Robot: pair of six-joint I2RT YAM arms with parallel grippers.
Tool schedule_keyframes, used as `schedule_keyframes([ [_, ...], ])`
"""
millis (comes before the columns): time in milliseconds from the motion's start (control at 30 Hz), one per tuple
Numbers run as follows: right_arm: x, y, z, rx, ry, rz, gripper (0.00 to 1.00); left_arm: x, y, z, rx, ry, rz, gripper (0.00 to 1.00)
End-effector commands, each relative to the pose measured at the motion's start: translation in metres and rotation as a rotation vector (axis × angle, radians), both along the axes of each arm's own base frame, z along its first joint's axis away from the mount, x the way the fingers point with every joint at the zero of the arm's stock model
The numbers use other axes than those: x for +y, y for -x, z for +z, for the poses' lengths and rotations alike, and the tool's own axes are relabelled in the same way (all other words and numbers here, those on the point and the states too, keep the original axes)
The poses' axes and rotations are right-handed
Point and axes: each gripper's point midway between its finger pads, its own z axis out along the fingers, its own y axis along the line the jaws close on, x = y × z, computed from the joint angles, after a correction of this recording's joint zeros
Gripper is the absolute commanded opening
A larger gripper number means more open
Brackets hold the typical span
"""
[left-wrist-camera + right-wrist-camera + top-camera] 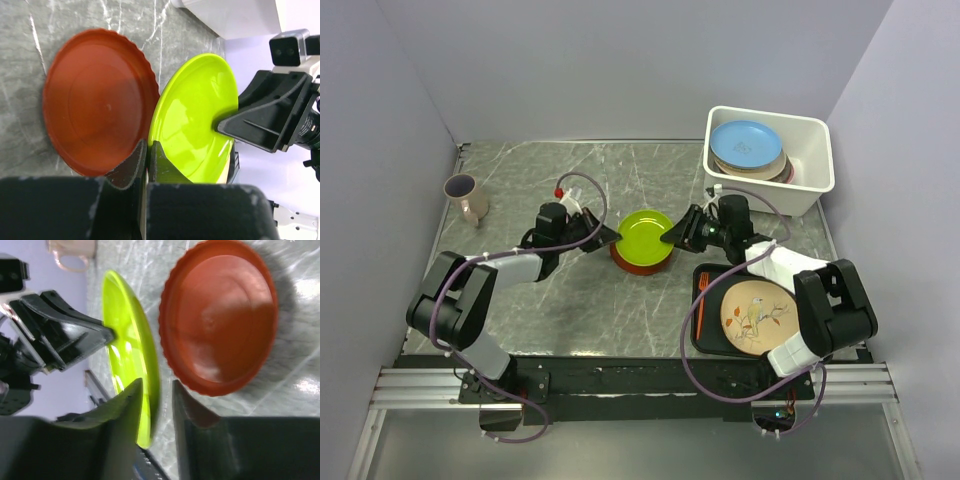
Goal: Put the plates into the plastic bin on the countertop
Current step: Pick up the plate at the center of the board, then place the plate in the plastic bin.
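A yellow-green plate [645, 235] is held tilted above a red-orange plate [632, 266] that lies on the countertop [520, 170]. My left gripper [613, 238] is shut on the yellow-green plate's left rim [195, 115], its fingertips pinched together [149, 143]. My right gripper [670, 237] is at the opposite rim. In the right wrist view its jaws [156, 383] straddle the plate's edge [130, 340], with a gap still showing on the red-orange plate's [220, 315] side. The white plastic bin [812, 160] stands at the back right, with a blue plate [745, 142] on top of a stack inside.
A black tray [712, 340] at the front right carries a beige bird-patterned plate [755, 317] and an orange fork [701, 310]. A pink mug [467, 197] stands at the far left. Walls close in on both sides.
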Motion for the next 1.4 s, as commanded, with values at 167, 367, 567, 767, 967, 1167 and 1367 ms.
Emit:
schedule_keyframes([
  [167, 0.01, 0.0, 0.011, -0.041, -0.042, 0.02, 0.03, -0.008, 0.002, 0.022, -0.084, 0.007, -0.025, 0.08],
  [367, 0.009, 0.001, 0.011, -0.04, -0.037, 0.017, 0.02, -0.001, 0.001, 0.023, -0.103, -0.027, 0.007, 0.55],
  [567, 0.008, 0.0, 0.015, -0.051, -0.034, 0.012, 0.01, 0.008, -0.001, 0.02, -0.1, -0.073, 0.05, 0.88],
  [767, 0.007, -0.002, 0.024, -0.065, -0.024, 0.006, 0.01, 0.018, -0.004, 0.021, -0.101, -0.099, 0.108, 0.92],
  [967, 0.002, -0.018, 0.037, -0.091, 0.01, -0.021, 0.01, 0.026, -0.002, 0.032, -0.122, -0.095, 0.152, 0.96],
  [1167, -0.006, -0.041, 0.061, -0.125, 0.012, -0.05, 0.01, 0.031, 0.004, 0.05, -0.165, -0.093, 0.156, 0.98],
  [1367, -0.023, -0.06, 0.085, -0.163, 0.004, -0.09, 0.01, 0.037, 0.006, 0.058, -0.191, -0.104, 0.176, 0.99],
])
